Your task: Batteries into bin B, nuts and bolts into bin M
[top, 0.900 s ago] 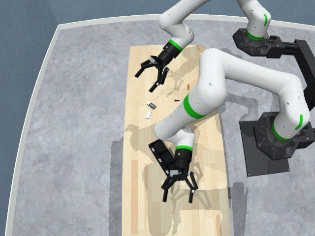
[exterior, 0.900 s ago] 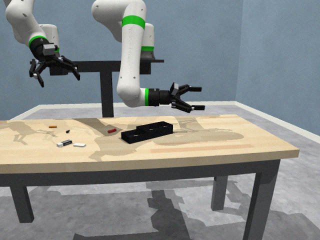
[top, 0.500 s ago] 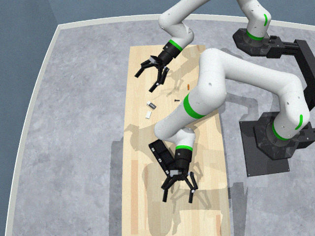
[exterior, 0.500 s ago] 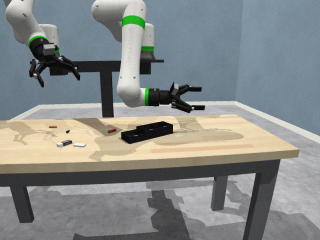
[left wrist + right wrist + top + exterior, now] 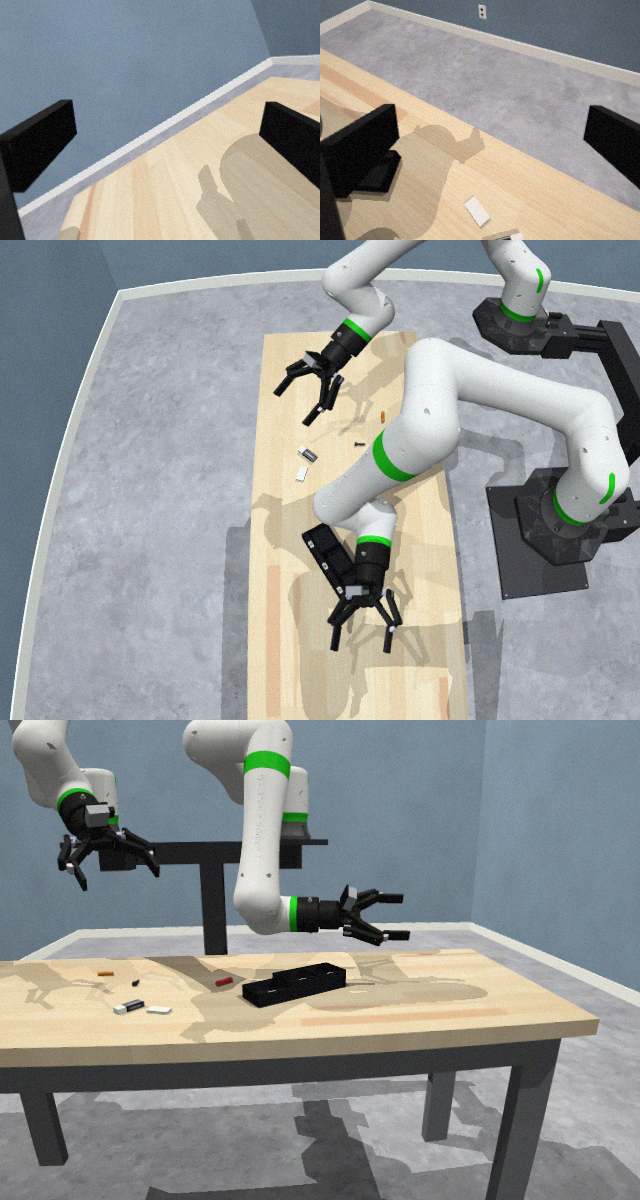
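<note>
Sorting barely begun, by the look of it: no loose piece is seen binned, and both claws are spread wide and empty.
Nearest the table's [image 5: 271, 498] [image 5: 413, 1036] [image 5: 150, 200] [image 5: 530, 175] front edge, a flat white rectangular block [image 5: 301, 474] [image 5: 159, 1010] [image 5: 477, 211] and a black-and-white block like an eraser [image 5: 308, 453] [image 5: 129, 1006] are left outside, probably correctly. The joined black plastic bins [image 5: 316, 545] [image 5: 310, 989] [image 5: 396, 161] are set farther right; their letters and full contents cannot be made out. Beyond the blocks, a small black metal bolt [image 5: 359, 444] [image 5: 135, 982] is still to be binned, as is a red cylinder [image 5: 223, 981], probably a battery. Toward the back edge, an orange cylinder [image 5: 382, 416] [image 5: 105, 973] is unidentified. The left gripper [image 5: 360, 640] [image 5: 395, 916] [image 5: 168, 117] is held above the table's right half, the right gripper [image 5: 292, 407] [image 5: 121, 881] [image 5: 491, 122] above its left.
</note>
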